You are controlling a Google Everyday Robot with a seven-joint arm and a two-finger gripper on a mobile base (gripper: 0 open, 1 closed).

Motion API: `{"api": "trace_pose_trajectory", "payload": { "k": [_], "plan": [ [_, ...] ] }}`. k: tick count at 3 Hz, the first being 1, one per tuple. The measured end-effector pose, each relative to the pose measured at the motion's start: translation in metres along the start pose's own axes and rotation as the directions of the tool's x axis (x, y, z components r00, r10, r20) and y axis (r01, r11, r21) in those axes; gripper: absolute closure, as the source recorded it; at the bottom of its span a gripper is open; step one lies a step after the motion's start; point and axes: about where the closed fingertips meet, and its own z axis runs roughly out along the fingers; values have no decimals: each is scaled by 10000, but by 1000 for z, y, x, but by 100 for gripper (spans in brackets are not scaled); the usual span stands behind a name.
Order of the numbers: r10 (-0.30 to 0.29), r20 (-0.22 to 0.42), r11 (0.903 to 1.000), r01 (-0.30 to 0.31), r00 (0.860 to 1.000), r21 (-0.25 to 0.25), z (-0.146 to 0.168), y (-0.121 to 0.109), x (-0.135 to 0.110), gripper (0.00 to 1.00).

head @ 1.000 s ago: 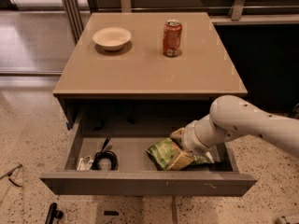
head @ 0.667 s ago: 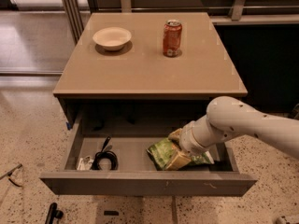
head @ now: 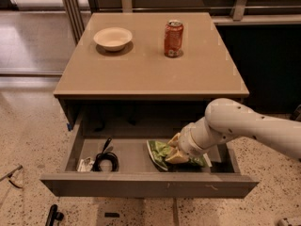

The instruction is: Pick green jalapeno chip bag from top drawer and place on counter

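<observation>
The green jalapeno chip bag (head: 160, 153) lies crinkled on the floor of the open top drawer (head: 150, 185), right of its middle. My gripper (head: 177, 150) reaches down into the drawer from the right on a white arm (head: 244, 126). It sits on the middle of the bag and covers it. The left part of the bag sticks out beside the gripper. The tan counter (head: 146, 65) lies above the drawer.
A white bowl (head: 113, 37) and an orange-red soda can (head: 173, 38) stand at the back of the counter. A black coiled cable (head: 106, 160) and a small white item (head: 85, 164) lie in the drawer's left part. Speckled floor surrounds the cabinet.
My gripper and arm have shifted slightly left inside the drawer, staying on the bag. The bag has barely moved.
</observation>
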Motion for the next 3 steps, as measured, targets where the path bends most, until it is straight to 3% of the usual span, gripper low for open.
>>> {"api": "trace_pose_trajectory", "payload": {
  "k": [1, 2, 3],
  "plan": [
    [-5, 34, 10000, 5, 10000, -1, -1, 0, -1, 100],
    [-44, 296, 10000, 45, 9996, -4, -12, 2, -8, 100],
    [-129, 534, 9998, 121, 9985, 166, -52, 0, -29, 100]
  ]
}}
